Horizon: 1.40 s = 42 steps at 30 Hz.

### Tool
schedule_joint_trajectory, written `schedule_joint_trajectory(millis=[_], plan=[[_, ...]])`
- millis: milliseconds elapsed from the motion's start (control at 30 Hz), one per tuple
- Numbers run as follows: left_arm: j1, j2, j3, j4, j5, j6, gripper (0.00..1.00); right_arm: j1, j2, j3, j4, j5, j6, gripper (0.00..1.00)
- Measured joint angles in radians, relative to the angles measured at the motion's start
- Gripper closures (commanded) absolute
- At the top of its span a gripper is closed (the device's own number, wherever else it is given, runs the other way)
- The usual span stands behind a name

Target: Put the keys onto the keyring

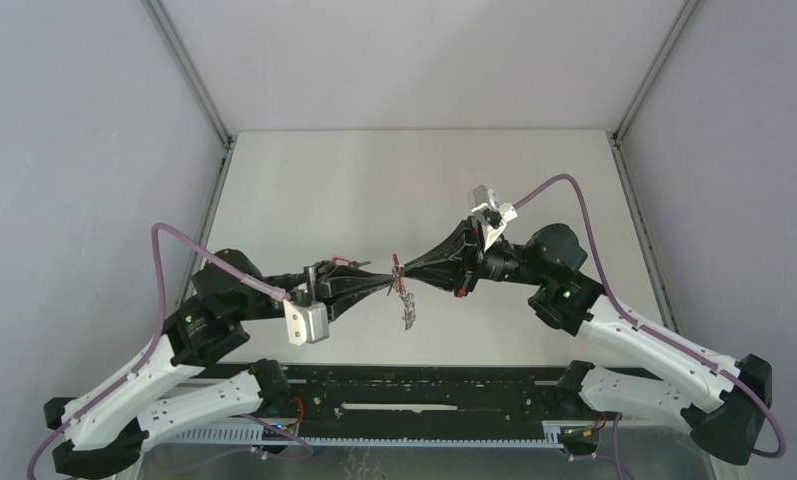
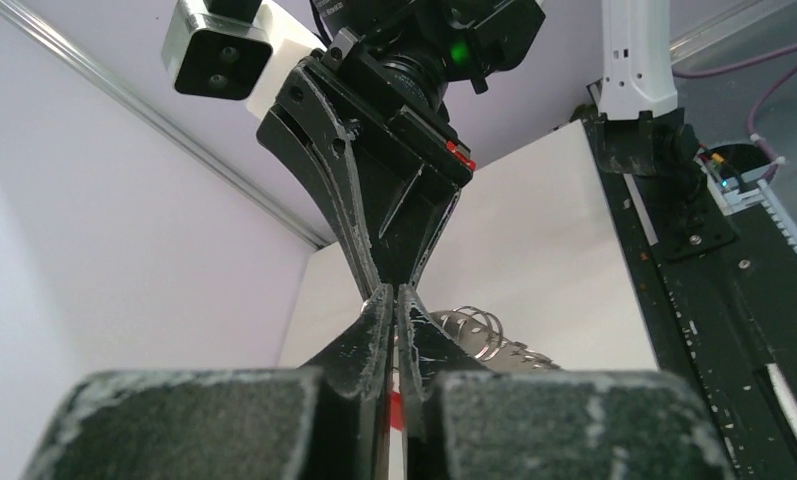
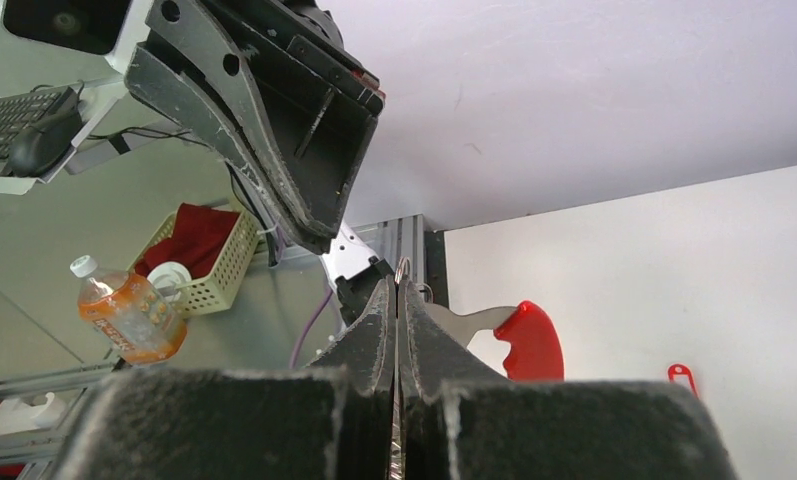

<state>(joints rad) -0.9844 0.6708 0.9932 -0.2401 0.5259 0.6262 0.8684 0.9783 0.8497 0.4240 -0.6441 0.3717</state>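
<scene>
Hanging above the surface (image 1: 374, 180), the keyring (image 1: 408, 312) is clamped by left gripper (image 1: 387, 286) and right gripper (image 1: 404, 274), seemingly mid-threading; next needs fine alignment.

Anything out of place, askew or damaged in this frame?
Nothing looks damaged or spilled. The left hand and right hand are shut tip to tip on the keyring above the table. A small red tag lies alone on it.
</scene>
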Motion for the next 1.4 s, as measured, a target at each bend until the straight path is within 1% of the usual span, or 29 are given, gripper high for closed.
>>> schedule_joint_trajectory(millis=[67, 100, 133, 200, 267, 367, 467, 567, 633, 767, 933, 1067, 1233, 1333, 1400], plan=[[0.0, -0.002, 0.0, 0.006, 0.003, -0.009, 0.81, 0.0, 0.0, 0.0, -0.001, 0.002, -0.002, 1.0], [-0.001, -0.002, 0.0, 0.006, 0.004, -0.014, 0.75, 0.0, 0.0, 0.0, -0.001, 0.005, -0.003, 1.0], [-0.001, -0.002, 0.0, 0.005, 0.006, -0.02, 0.71, 0.0, 0.0, 0.0, -0.001, 0.007, -0.003, 1.0], [-0.001, -0.002, 0.0, -0.003, 0.011, -0.025, 0.68, 0.0, 0.0, 0.0, -0.001, 0.008, -0.003, 1.0], [-0.001, -0.004, 0.0, -0.016, 0.012, -0.026, 0.67, 0.0, 0.0, 0.0, -0.001, 0.008, -0.003, 1.0], [-0.002, -0.008, 0.0, -0.029, 0.003, -0.029, 0.69, -0.005, -0.006, -0.009, 0.012, 0.003, -0.002, 1.0], [-0.002, -0.012, 0.0, -0.031, -0.027, -0.06, 0.73, -0.014, -0.022, -0.037, 0.038, -0.014, 0.005, 1.0], [0.009, -0.01, 0.0, -0.029, -0.056, -0.138, 0.77, -0.02, -0.026, -0.046, 0.057, -0.027, 0.01, 1.0], [0.031, -0.005, 0.0, -0.023, -0.053, -0.211, 0.78, -0.022, -0.026, -0.051, 0.082, -0.036, 0.014, 1.0], [0.113, 0.04, 0.012, -0.021, 0.034, -0.393, 0.78, -0.022, -0.028, -0.053, 0.117, -0.051, 0.016, 1.0], [0.155, 0.111, 0.044, -0.028, 0.15, -0.511, 0.78, -0.022, -0.029, -0.053, 0.137, -0.065, 0.016, 1.0], [0.163, 0.14, 0.068, -0.034, 0.217, -0.552, 0.79, -0.021, -0.029, -0.053, 0.138, -0.075, 0.016, 1.0], [0.164, 0.14, 0.079, -0.047, 0.249, -0.559, 0.79, -0.01, -0.029, -0.053, 0.132, -0.076, 0.006, 1.0], [0.165, 0.14, 0.084, -0.064, 0.256, -0.557, 0.84, -0.004, -0.03, -0.052, 0.116, -0.072, -0.01, 1.0], [0.165, 0.14, 0.084, -0.072, 0.254, -0.554, 0.89, -0.002, -0.032, -0.052, 0.107, -0.072, -0.019, 1.0]])
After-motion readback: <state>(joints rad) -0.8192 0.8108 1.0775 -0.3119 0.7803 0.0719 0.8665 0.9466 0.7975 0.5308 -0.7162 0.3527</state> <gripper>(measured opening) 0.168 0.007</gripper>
